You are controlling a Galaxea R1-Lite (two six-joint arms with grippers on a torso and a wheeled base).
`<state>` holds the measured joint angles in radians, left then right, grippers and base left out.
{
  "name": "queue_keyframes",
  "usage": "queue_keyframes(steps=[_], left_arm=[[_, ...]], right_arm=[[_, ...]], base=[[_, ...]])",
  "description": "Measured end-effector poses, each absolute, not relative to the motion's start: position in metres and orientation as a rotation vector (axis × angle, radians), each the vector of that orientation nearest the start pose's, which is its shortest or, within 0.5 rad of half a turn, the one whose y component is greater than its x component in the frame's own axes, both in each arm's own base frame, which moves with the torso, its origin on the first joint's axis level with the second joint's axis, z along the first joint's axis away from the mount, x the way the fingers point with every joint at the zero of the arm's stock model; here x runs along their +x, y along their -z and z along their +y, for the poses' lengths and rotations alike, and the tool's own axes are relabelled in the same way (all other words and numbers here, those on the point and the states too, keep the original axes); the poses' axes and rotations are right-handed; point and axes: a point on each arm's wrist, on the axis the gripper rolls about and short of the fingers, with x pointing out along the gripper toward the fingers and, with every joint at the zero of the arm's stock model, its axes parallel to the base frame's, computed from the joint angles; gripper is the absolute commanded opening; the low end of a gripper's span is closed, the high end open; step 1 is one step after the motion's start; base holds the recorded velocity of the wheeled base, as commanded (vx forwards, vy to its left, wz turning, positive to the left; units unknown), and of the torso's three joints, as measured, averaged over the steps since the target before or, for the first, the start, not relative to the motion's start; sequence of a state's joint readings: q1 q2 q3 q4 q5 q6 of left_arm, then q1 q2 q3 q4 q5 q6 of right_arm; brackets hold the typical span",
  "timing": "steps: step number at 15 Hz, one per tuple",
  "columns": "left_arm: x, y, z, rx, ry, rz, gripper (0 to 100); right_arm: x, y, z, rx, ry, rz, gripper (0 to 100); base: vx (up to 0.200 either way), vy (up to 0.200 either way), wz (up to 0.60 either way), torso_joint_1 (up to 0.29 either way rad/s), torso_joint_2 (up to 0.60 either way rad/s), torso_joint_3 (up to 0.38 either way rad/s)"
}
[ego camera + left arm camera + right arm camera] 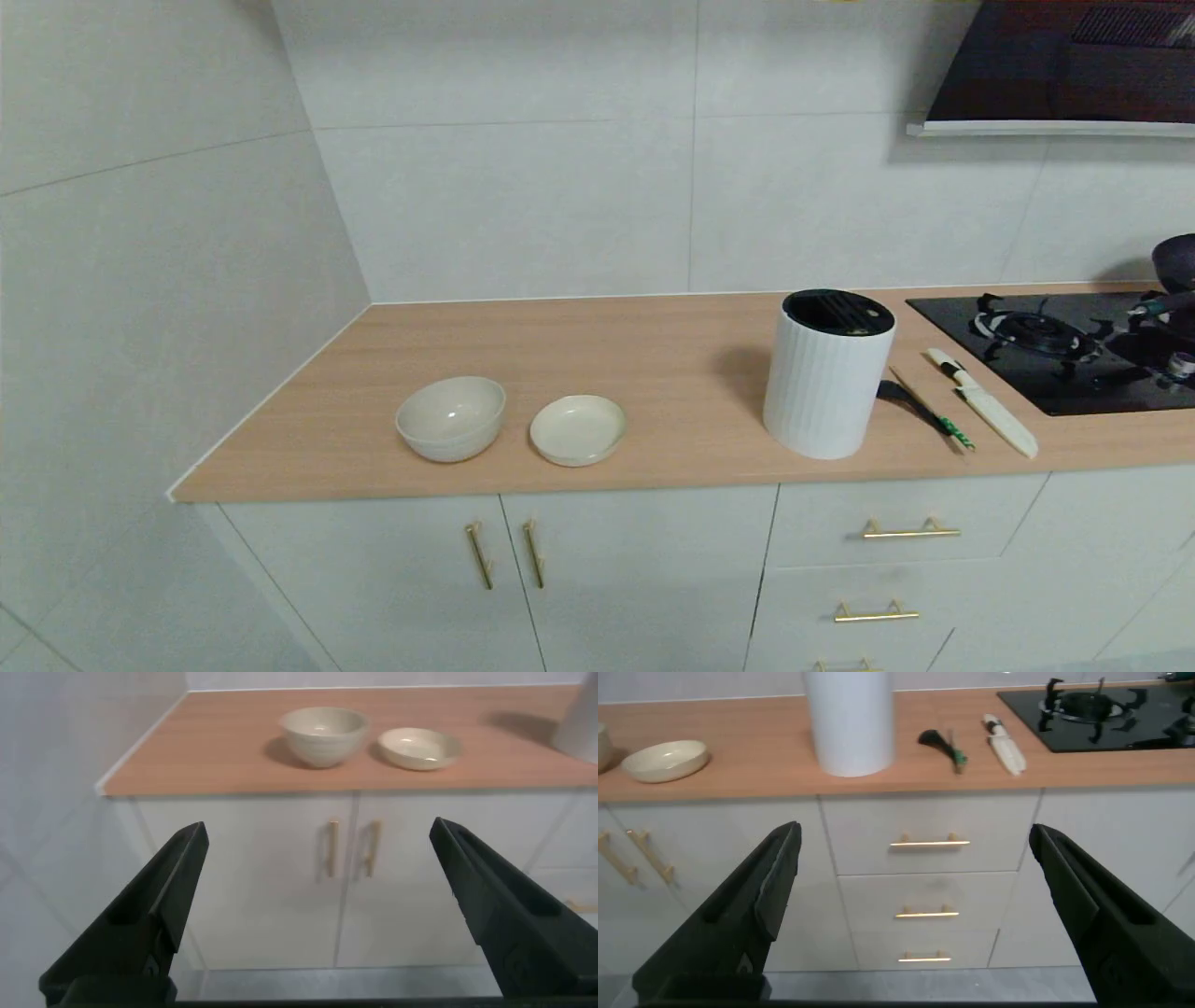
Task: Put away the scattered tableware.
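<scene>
On the wooden counter (653, 364) a cream bowl (451, 417) (323, 735) stands beside a shallow cream dish (578, 428) (419, 748) (665, 760). A tall white ribbed holder (827, 385) (848, 719) with a black slotted top stands to the right. Next to it lie a black spoon with a green handle (924, 413) (944, 746) and a white-handled knife (985, 404) (1003, 743). My left gripper (318, 859) is open, low in front of the cupboard doors, well short of the bowl. My right gripper (915, 859) is open before the drawers.
A black gas hob (1055, 345) (1102, 709) with a dark pan (1174, 261) sits at the counter's right end under a range hood (1055, 75). Tiled walls close the back and left. Cupboard doors and drawers with brass handles (910, 532) are below the counter.
</scene>
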<state>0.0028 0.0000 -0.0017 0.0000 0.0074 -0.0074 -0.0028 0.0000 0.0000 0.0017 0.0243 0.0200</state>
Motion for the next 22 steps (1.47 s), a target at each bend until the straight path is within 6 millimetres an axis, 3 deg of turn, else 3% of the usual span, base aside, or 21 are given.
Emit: queue_keyframes(steps=[11, 22], left_arm=[[-0.0229, -0.0759, 0.0001, -0.007, -0.01, -0.001, 100], [-0.0229, -0.076, 0.0001, -0.004, -0.01, -0.002, 100]], right_arm=[[-0.0228, -0.0753, 0.0006, 0.02, -0.021, 0.002, 100], [-0.0228, -0.0753, 0.0006, 0.02, -0.021, 0.002, 100]], base=[[0.0, 0.2, 0.0, -0.001, 0.0, 0.001], [0.0, 0.0, 0.0, 0.0, 0.0, 0.0]])
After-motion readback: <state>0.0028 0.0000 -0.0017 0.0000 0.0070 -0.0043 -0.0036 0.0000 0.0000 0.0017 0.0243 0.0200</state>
